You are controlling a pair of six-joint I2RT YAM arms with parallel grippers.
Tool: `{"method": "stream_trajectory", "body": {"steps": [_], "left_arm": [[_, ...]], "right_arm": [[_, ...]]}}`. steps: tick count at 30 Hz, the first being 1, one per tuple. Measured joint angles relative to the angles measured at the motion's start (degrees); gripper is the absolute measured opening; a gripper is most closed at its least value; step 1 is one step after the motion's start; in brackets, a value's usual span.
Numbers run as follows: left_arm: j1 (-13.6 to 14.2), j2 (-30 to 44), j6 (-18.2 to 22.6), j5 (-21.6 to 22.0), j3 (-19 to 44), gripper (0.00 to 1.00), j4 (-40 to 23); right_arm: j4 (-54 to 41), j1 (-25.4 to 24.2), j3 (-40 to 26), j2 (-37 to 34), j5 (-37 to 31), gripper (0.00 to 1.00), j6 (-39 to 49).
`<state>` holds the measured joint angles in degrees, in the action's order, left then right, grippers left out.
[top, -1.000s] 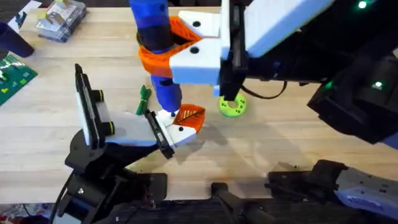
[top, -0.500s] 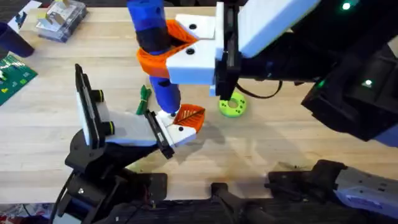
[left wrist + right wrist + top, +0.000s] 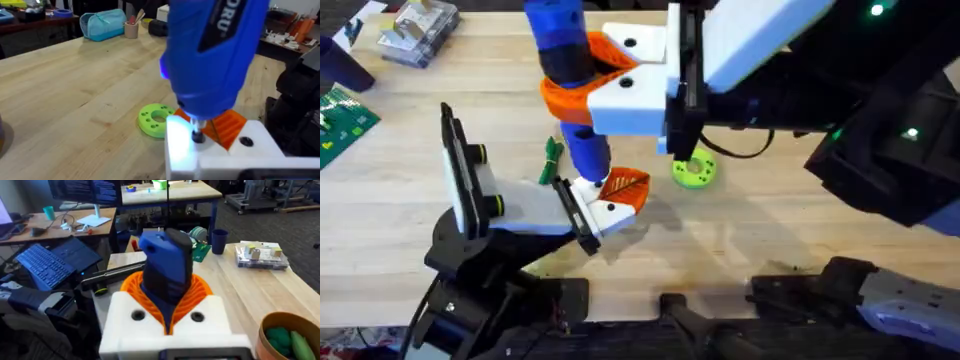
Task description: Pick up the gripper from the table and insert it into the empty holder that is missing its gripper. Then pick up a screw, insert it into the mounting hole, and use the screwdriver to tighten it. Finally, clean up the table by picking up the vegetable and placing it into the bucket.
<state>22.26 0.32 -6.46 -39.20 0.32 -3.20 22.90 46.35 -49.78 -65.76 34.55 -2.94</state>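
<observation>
Right gripper (image 3: pixel 167 311) closed around the blue screwdriver (image 3: pixel 565 60), holding it upright over the middle of the table (image 3: pixel 800 200), bit pointing down. Grip state of the left arm (image 3: pixel 520 215): closed.

Judged progress: well into the second step. Orange gripper (image 3: pixel 625 188) already seated against the white holder (image 3: pixel 592 208), so the insertion looks done. Screwdriver tip resting on the holder, probably tightening the screw, which is hidden under the bit. Cleanup not yet done: dark green vegetable (image 3: pixel 553 150) lying on the wood just beyond the holder, beside the screwdriver shaft and apart from the bucket.

Differences between views:
- Overhead: whole layout, with the vegetable and a bright green disc (image 3: pixel 693 170) near the holder.
- Left wrist: close look at the metal bit (image 3: pixel 198 135) meeting the white block, orange ribs just beside it.
- Right wrist: orange ribbed pads (image 3: pixel 200 292) hugging the screwdriver body, and the bucket (image 3: pixel 262 332) with plump green pieces inside.
</observation>
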Motion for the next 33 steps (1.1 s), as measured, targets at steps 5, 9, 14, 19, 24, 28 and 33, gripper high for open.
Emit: {"method": "stream_trajectory", "body": {"steps": [5, 9, 14, 19, 24, 28, 33], "left_arm": [[0.00, 0.00, 0.00, -0.02, -0.02, 0.018, 0.00], [0.00, 0.00, 0.00, -0.02, 0.00, 0.018, 0.00], [0.00, 0.00, 0.00, -0.04, 0.00, 0.018, 0.00], [0.00, 0.00, 0.00, -0.04, 0.00, 0.018, 0.00], [0.00, 0.00, 0.00, -0.04, 0.00, 0.018, 0.00], [0.00, 0.00, 0.00, -0.02, 0.00, 0.018, 0.00], [0.00, 0.00, -0.02, -0.02, 0.00, 0.018, 0.00]], "right_arm": [[0.07, -0.02, 0.00, 0.00, 1.19, 0.026, 0.04], [0.15, -0.02, 0.00, 0.00, 2.17, 0.026, 0.07], [0.24, -0.02, 0.00, 0.00, 3.18, 0.026, 0.91], [0.28, -0.02, 0.00, 0.00, 4.59, 0.026, 1.91], [0.33, -0.02, 0.00, 0.00, 4.89, 0.026, 2.38], [0.31, -0.02, 0.00, 0.00, 5.00, 0.026, 2.78], [0.35, -0.02, 0.00, 0.00, 5.22, 0.026, 3.04]]}}
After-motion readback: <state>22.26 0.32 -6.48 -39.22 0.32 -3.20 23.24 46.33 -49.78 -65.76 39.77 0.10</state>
